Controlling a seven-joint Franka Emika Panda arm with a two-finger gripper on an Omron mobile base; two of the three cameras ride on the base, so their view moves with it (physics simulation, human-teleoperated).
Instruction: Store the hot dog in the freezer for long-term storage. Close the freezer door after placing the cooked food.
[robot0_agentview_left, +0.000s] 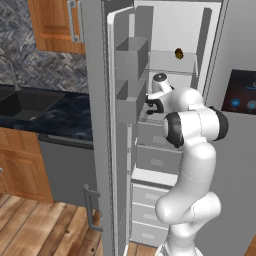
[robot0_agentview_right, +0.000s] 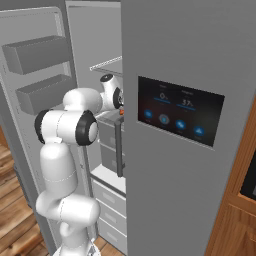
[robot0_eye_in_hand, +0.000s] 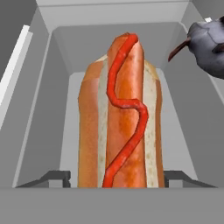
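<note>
From where I stand, the hot dog (robot0_eye_in_hand: 120, 118) lies between the parted fingers (robot0_eye_in_hand: 56, 177), left tip one side, right tip the other, its long axis running straight away from them into the freezer (robot0_eye_in_hand: 57, 78), though whether they grip it I cannot tell.

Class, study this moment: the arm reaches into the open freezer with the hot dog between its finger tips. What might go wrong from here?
1. The hot dog hangs over a grey bin; a careless release might let it roll or land askew.
2. Withdrawing, the arm could knock the bins on the open freezer door.
3. The freezer door could be left open, since its handle hangs low, away from the gripper.
</note>
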